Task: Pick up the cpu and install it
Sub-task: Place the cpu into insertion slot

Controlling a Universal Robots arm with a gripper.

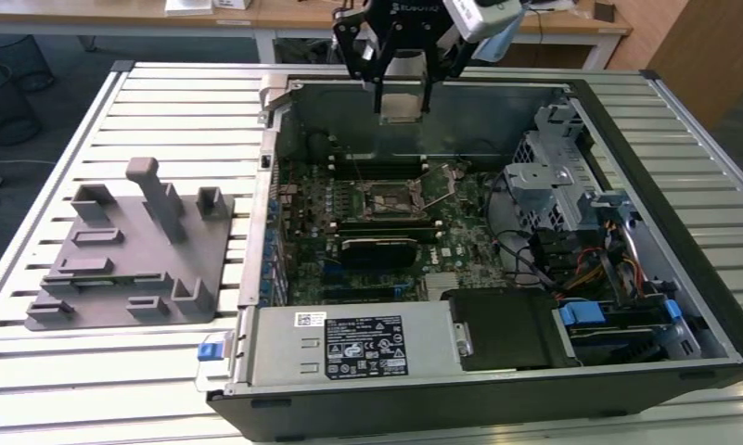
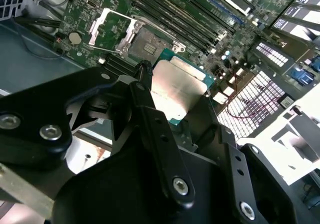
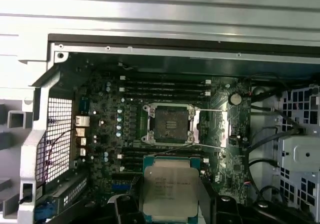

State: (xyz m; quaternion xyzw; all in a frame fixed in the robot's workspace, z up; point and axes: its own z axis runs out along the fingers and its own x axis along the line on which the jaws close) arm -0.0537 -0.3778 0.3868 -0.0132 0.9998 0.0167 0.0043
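Where the exterior view's left begins, a grey moulded fixture (image 1: 130, 250) lies on the slatted bench (image 1: 173, 111), just beside an open computer case (image 1: 470, 408). Inside the case, the motherboard socket (image 1: 396, 197) sits near the board's middle with its retaining frame swung open and nothing seated in it. Above the far part of the case hangs the tool (image 1: 403, 104), its jaws closed onto two opposite edges of the cpu (image 1: 401, 109). Both wrist views show the cpu (image 2: 177, 91) (image 3: 171, 191) with its metal top visible, held aloft near the socket (image 3: 169, 125) and apart from it. Toward the exterior view's right stands a metal drive cage (image 1: 551, 181).
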